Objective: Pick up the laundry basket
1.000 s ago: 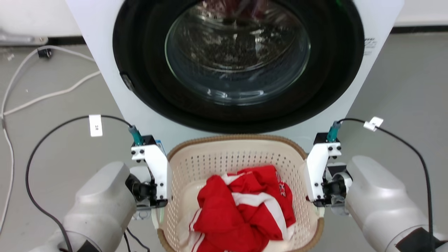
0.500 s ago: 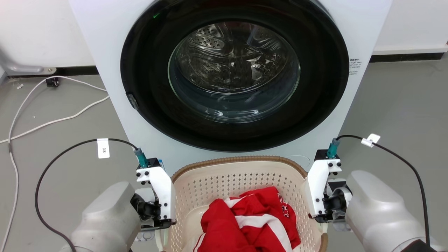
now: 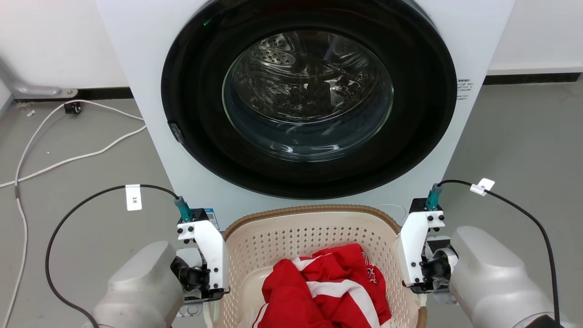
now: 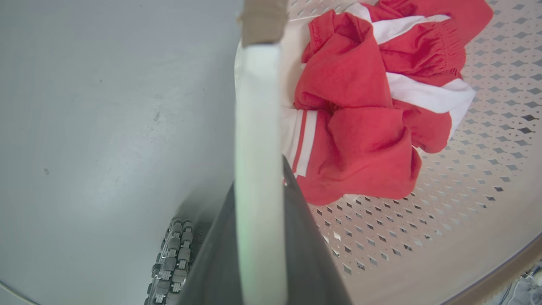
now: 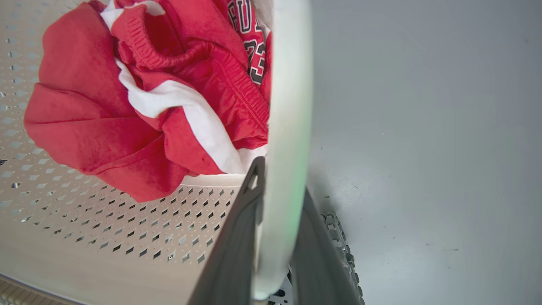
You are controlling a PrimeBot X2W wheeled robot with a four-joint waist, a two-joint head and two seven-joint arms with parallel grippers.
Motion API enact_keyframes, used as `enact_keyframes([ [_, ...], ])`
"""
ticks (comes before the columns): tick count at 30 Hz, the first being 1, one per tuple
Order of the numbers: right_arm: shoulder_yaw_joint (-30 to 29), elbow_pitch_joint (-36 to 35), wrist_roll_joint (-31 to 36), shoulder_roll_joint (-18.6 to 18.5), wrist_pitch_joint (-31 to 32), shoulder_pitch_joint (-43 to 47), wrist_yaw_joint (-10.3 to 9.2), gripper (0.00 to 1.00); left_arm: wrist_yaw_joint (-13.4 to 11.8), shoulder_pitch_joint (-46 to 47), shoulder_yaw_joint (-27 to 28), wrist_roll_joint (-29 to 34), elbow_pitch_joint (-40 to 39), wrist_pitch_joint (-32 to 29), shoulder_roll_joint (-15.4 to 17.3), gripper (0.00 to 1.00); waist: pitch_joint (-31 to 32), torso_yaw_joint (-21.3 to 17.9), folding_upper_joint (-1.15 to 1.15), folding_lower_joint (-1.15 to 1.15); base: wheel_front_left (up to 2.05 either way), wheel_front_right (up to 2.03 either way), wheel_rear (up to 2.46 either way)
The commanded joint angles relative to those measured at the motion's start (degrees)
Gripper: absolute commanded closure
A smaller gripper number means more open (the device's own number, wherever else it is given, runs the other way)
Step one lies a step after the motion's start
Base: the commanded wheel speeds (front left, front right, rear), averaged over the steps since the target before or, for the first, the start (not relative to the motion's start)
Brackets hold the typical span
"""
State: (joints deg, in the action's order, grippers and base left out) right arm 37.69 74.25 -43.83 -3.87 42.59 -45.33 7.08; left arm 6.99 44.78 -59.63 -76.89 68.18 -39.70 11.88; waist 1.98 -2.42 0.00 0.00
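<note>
The laundry basket (image 3: 314,230) is cream-white and perforated, with a brown rim, and sits low in the head view in front of the washing machine. Red and white clothes (image 3: 321,287) lie inside it. In the left wrist view my left gripper (image 4: 260,182) is shut on the basket's white left handle (image 4: 258,118), one dark finger on each side. In the right wrist view my right gripper (image 5: 281,182) clamps the white right handle (image 5: 290,97) the same way. In the head view the white wrist mounts hide the fingers. I cannot tell whether the basket's bottom touches the floor.
A white washing machine (image 3: 136,105) with a shut round glass door (image 3: 309,91) stands right behind the basket. White cables (image 3: 68,157) trail over the grey floor at the left. My base's wheels (image 4: 169,262) (image 5: 338,237) show below the handles.
The whole head picture has shifted down, so the camera has moved. Both grippers keep the same hold on the basket's handles and the clothes lie as before.
</note>
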Motion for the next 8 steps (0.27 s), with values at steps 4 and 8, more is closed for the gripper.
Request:
enact_keyframes([
  [4,-0.76,-0.77,0.62,1.79,-0.36,-0.25,0.74,1.00,0.86,1.11,-0.12,-0.66,-1.12,0.58,-1.96,1.00,-0.22,0.07,0.00,0.00,0.00,0.00,0.00],
  [8,-1.07,-0.76,1.00,1.78,-0.40,-0.67,0.74,1.00,0.86,1.22,-0.22,-0.72,-1.38,0.97,-1.88,1.00,-0.34,0.01,0.00,0.00,0.00,0.00,0.00],
])
